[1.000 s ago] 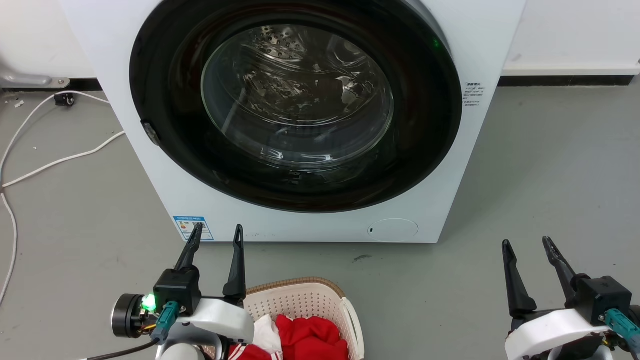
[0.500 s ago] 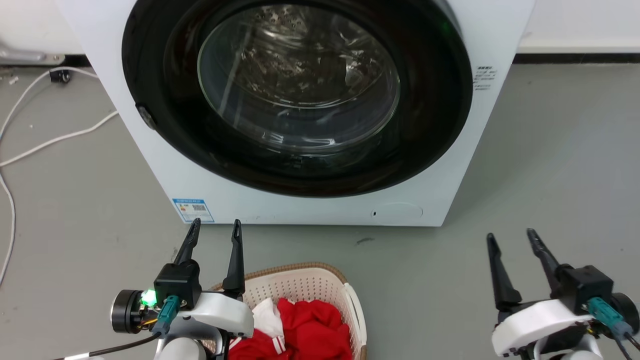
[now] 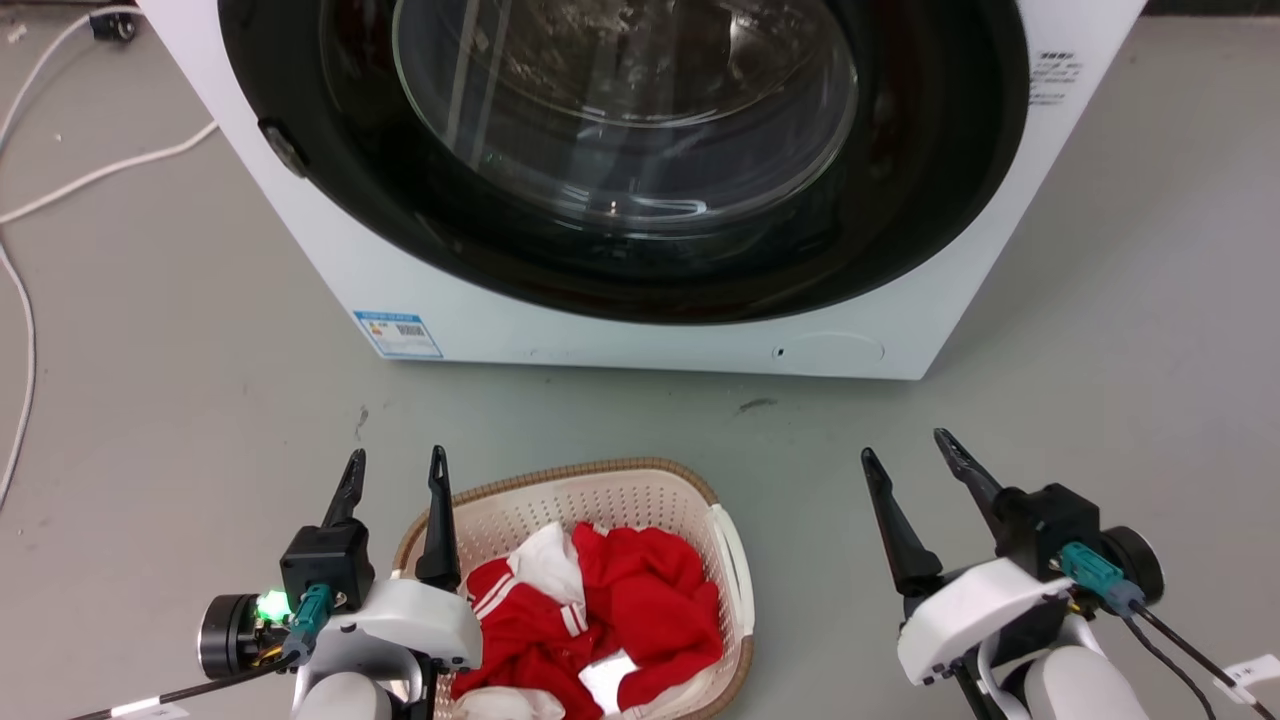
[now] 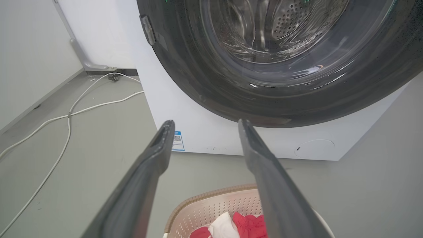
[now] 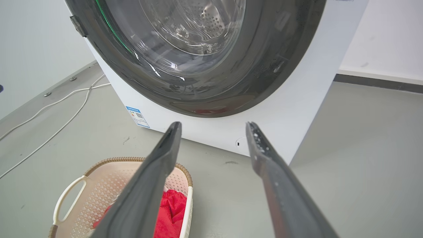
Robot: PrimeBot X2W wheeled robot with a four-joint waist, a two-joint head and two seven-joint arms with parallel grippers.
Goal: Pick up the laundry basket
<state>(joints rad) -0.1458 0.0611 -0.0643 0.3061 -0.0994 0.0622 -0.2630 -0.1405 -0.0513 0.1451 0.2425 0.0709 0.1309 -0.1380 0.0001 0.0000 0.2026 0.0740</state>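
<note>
Tilted further down than a second ago, catching most of the laundry basket (image 3: pixel 590 497) on the floor (image 3: pixel 150 400) before the washing machine (image 3: pixel 640 345), left gripper (image 3: pixel 396 455) by its rim, right gripper (image 3: pixel 905 445) well apart, both gaping empty, so best grab both handles (image 3: pixel 738 560) and lift level.

Grey floor (image 3: pixel 1100 300), white washing machine (image 3: pixel 640 340), white cables (image 3: pixel 60 190).

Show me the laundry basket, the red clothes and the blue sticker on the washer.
laundry basket (image 3: pixel 610 500), head view, perforated far wall.
red clothes (image 3: pixel 640 600), head view, middle of the fabric.
blue sticker (image 3: pixel 398 334), head view, its centre.
</note>
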